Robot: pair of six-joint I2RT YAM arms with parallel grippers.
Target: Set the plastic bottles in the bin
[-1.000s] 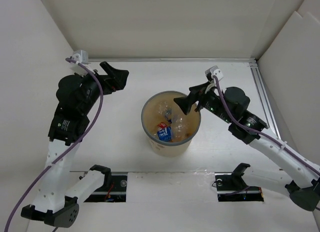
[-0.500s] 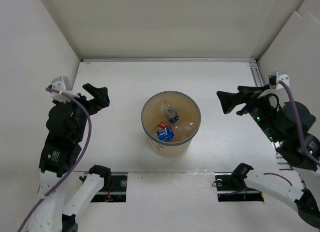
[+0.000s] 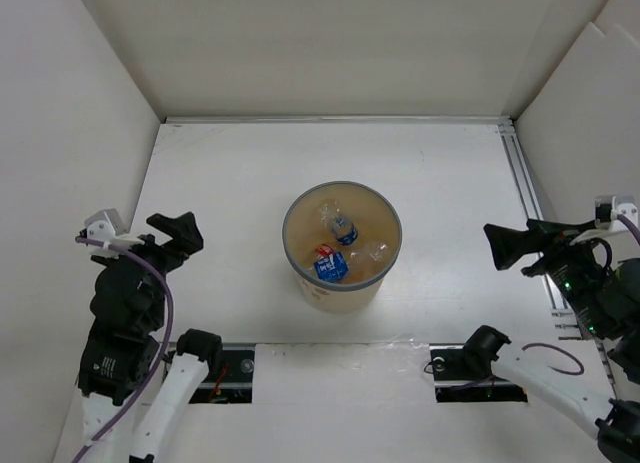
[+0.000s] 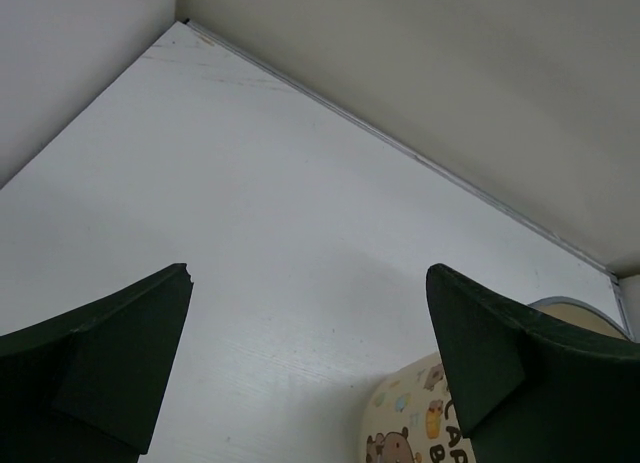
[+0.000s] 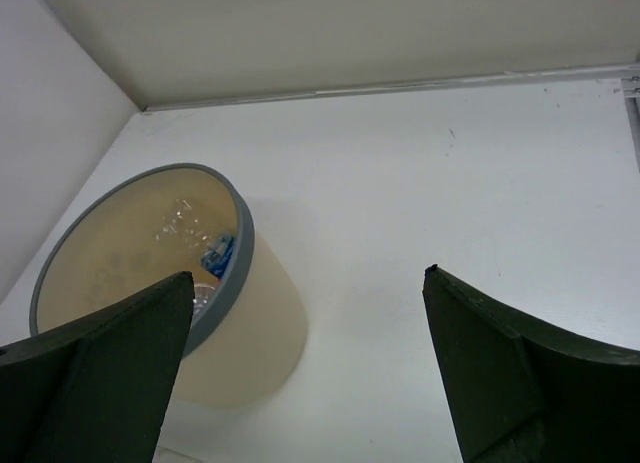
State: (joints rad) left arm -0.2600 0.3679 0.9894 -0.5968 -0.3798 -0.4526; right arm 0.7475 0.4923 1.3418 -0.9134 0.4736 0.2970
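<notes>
The tan bin with a grey-blue rim stands in the middle of the table. Inside it lie several clear plastic bottles, blue-labelled ones and one with red on it. No bottle shows on the table outside the bin. My left gripper is open and empty, high at the left, apart from the bin. My right gripper is open and empty, at the right, apart from the bin. The bin shows in the right wrist view with a blue label inside, and its printed wall in the left wrist view.
White walls enclose the table on the left, back and right. A metal rail runs along the right side. Two black mounts sit at the near edge.
Both arms have drawn back from the bin toward the near corners: the right gripper left the bin's rim and moved right and nearer, the left moved down the left side. The bin has not moved.
</notes>
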